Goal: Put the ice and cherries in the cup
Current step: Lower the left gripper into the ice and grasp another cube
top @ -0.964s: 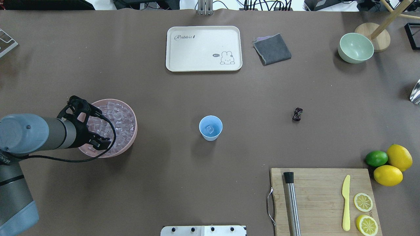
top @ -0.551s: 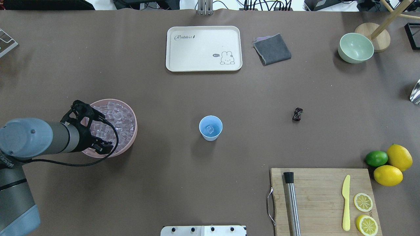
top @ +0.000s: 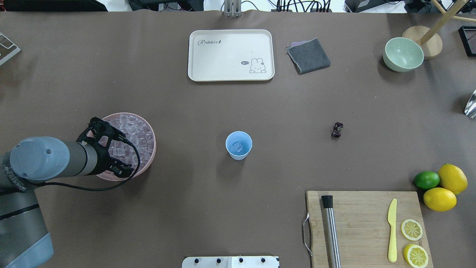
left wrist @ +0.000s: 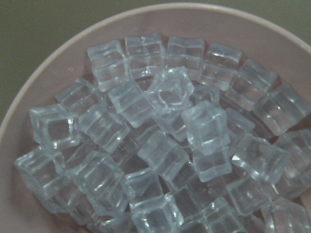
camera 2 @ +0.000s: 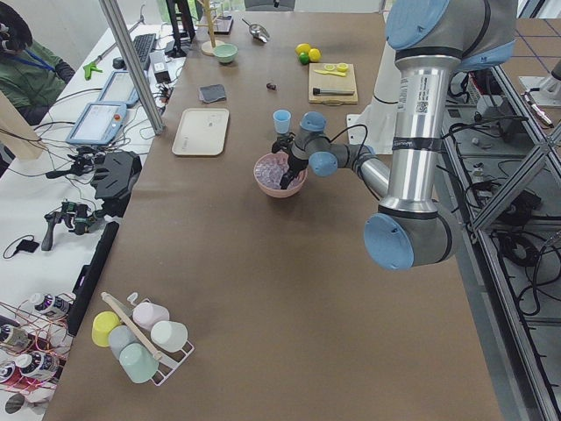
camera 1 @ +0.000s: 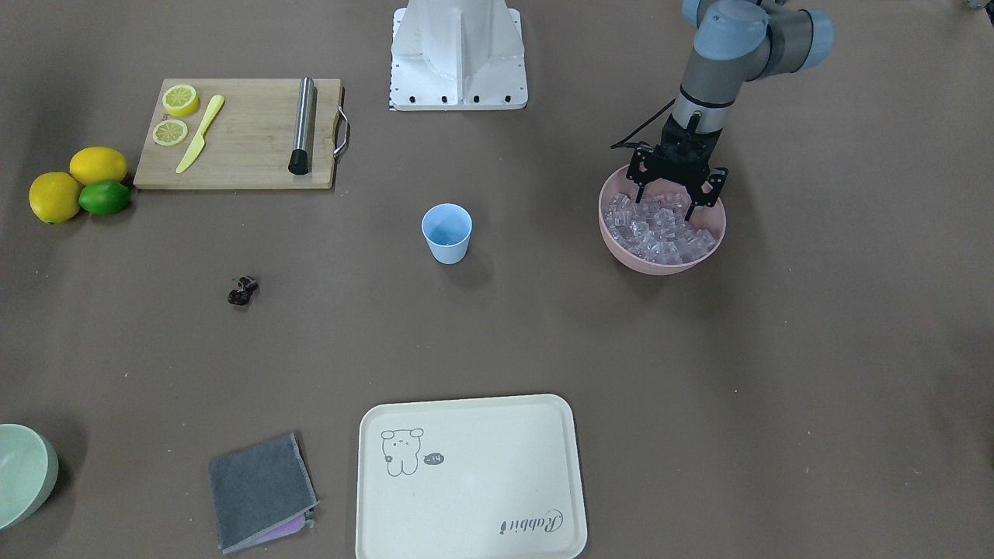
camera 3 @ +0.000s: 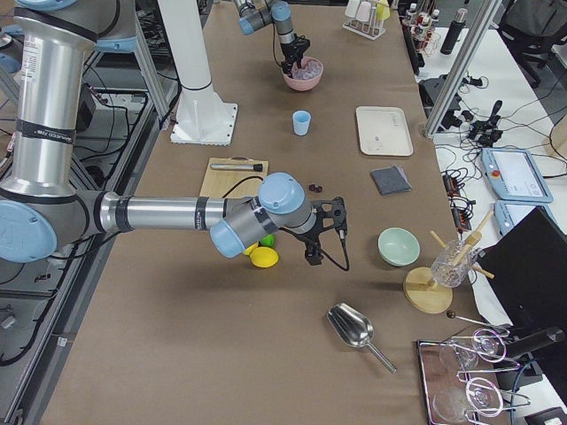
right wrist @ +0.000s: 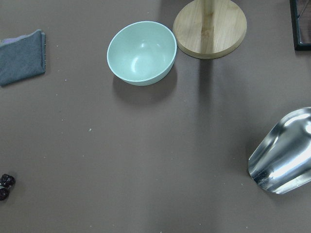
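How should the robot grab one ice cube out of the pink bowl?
Pick an ice cube on top of the heap, like the raised one near the middle. Come straight down from above, because the pink bowl has a wall that blocks the sides, and pinch two opposite flat faces. The left pincer hangs open over the heap.

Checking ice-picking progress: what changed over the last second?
The left gripper, open, shifted rightward in the overhead view, further over the pink bowl of ice; it holds nothing visible. The cup with its one cube and the cherries stayed put.
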You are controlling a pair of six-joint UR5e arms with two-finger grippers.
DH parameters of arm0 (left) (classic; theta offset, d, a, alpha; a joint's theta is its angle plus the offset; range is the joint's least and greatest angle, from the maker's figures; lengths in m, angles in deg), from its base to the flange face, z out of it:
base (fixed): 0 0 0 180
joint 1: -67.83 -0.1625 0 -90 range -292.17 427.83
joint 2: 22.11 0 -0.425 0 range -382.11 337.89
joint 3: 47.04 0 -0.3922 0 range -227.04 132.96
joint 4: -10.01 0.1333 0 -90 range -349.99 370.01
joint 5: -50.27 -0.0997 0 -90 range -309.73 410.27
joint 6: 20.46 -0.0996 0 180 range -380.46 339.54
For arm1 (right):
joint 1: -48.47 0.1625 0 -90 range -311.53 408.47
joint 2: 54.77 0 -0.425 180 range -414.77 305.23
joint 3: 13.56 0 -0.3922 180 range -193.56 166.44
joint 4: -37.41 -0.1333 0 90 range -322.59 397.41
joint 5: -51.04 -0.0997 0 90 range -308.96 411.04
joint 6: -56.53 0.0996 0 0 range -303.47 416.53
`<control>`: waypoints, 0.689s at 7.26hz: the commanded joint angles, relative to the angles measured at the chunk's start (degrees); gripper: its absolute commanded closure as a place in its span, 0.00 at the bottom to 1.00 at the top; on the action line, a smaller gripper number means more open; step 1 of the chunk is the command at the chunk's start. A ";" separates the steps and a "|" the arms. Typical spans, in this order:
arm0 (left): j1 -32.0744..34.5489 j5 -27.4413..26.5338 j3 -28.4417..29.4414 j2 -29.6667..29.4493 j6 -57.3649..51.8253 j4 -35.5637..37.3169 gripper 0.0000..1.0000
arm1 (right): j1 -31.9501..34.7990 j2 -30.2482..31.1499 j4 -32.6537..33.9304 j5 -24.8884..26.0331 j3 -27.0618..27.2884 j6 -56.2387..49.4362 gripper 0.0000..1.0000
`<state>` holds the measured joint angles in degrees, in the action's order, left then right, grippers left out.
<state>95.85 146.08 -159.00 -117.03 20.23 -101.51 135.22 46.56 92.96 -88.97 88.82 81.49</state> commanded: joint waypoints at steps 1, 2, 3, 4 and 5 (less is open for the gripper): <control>0.01 0.08 1.04 -1.41 0.01 -0.01 0.14 | 0.00 0.00 0.00 0.00 0.01 0.00 0.00; 0.01 0.08 0.95 -1.41 -0.08 -0.01 0.20 | 0.00 0.00 0.00 0.00 0.01 0.00 0.00; 0.01 0.08 0.95 -1.41 -0.08 -0.01 0.31 | 0.00 0.00 0.00 0.00 0.09 0.00 0.00; 0.01 0.17 0.95 -1.41 -0.43 -0.01 0.42 | 0.00 0.00 0.00 0.00 0.18 0.00 0.00; 0.01 0.26 0.95 -1.41 -0.61 -0.01 0.56 | 0.00 0.00 0.00 0.00 0.18 0.00 0.00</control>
<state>95.86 146.24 -158.05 -118.43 19.88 -101.52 135.22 46.56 92.96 -88.97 88.95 81.50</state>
